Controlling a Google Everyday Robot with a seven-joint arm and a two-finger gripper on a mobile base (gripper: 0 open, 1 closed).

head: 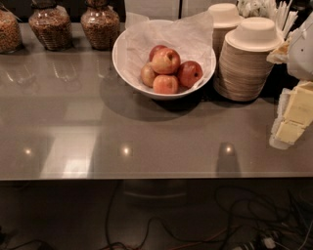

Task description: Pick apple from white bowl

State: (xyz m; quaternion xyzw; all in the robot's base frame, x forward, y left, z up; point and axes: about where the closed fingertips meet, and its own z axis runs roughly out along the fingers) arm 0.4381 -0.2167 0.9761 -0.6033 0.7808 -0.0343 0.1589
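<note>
A white bowl lined with white paper stands at the back middle of the grey counter. Several red-yellow apples lie in it; the top one rests on the others, with a redder one to its right and one at the front. My gripper, white with pale yellow parts, is at the right edge of the view. It hangs above the counter, well to the right of the bowl and lower in the frame, and holds nothing that I can see.
Two stacks of beige paper bowls stand right of the white bowl, between it and the gripper. Three glass jars line the back left. Utensils stand at the back right. Cables lie on the floor below the counter's front edge.
</note>
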